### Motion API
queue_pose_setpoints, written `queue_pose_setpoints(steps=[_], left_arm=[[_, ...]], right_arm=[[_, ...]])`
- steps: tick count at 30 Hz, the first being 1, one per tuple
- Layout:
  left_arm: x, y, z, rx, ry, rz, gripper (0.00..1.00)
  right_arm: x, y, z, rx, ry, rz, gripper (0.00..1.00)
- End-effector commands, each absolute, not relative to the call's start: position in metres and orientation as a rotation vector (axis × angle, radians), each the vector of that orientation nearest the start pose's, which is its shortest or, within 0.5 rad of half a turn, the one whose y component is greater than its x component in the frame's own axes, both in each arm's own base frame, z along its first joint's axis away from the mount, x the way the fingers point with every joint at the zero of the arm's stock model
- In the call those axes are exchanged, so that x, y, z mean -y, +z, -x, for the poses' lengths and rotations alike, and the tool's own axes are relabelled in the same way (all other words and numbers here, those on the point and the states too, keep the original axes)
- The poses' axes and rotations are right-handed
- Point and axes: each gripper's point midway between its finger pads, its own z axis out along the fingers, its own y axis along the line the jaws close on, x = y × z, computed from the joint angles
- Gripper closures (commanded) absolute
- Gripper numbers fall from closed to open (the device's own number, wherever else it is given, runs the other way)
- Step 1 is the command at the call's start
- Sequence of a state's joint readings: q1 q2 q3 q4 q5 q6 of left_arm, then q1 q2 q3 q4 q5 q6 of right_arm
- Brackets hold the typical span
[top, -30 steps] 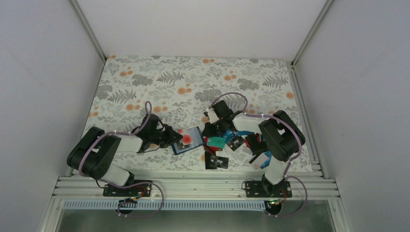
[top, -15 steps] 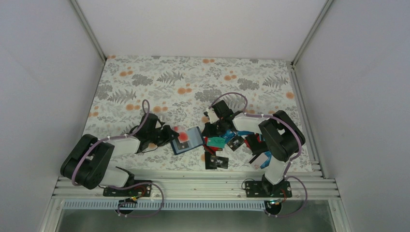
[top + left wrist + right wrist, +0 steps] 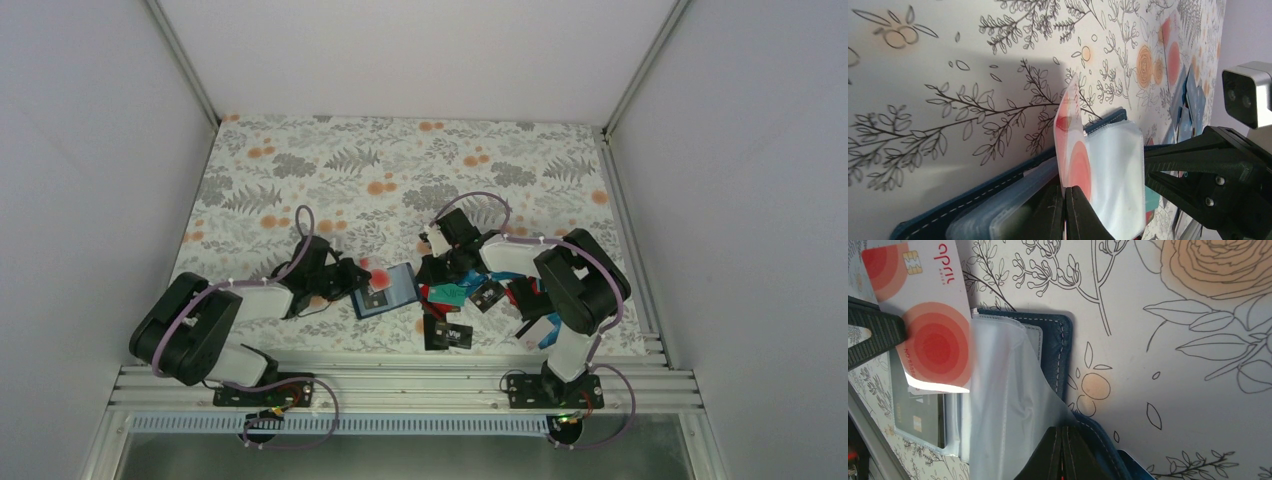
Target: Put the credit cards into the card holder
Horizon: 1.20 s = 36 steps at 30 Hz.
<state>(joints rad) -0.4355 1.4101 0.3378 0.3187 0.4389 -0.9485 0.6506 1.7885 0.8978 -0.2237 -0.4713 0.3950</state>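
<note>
Top view and two wrist views. The open navy holder lies on the floral table between the two arms, its clear sleeves fanned upward. The left gripper is clenched on the lower edge of a white card printed with red circles. The card slants face up over the holder's left half, its lower part against the sleeves. In the right wrist view the card's chip end projects beyond the holder's rim. The right gripper is clenched on one clear sleeve at the holder's stitched right edge, and the sleeve is drawn up away from the cover. Whether the cover is also pinched cannot be told. A dark card shows inside another sleeve beneath the white card. The remaining cards, teal, black, red and blue, lie in a loose pile just right of the holder, partly under the right arm, near the table's front edge. The two grippers face each other across the holder, close but apart.
</note>
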Motion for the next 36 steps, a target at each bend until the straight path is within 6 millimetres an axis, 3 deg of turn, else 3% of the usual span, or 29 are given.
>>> queue_pose_setpoints(steps=[1, 18, 27, 36], left_arm=[[0.204, 0.026, -0.253, -2.533, -1.138, 0.409, 0.98], [0.214, 0.023, -0.224, -2.603, -1.242, 0.382, 0.98], [0.22, 0.009, -0.211, -2.705, -1.242, 0.368, 0.98], [0.225, 0.01, -0.21, -2.72, -1.254, 0.328, 0.98]], right_arm=[[-0.267, -0.023, -0.22, -2.979, 0.772, 0.524, 0.96], [-0.268, -0.025, -0.219, -2.981, 0.768, 0.523, 0.96], [-0.269, -0.027, -0.218, -2.987, 0.766, 0.523, 0.96], [-0.273, -0.027, -0.217, -2.989, 0.766, 0.528, 0.96]])
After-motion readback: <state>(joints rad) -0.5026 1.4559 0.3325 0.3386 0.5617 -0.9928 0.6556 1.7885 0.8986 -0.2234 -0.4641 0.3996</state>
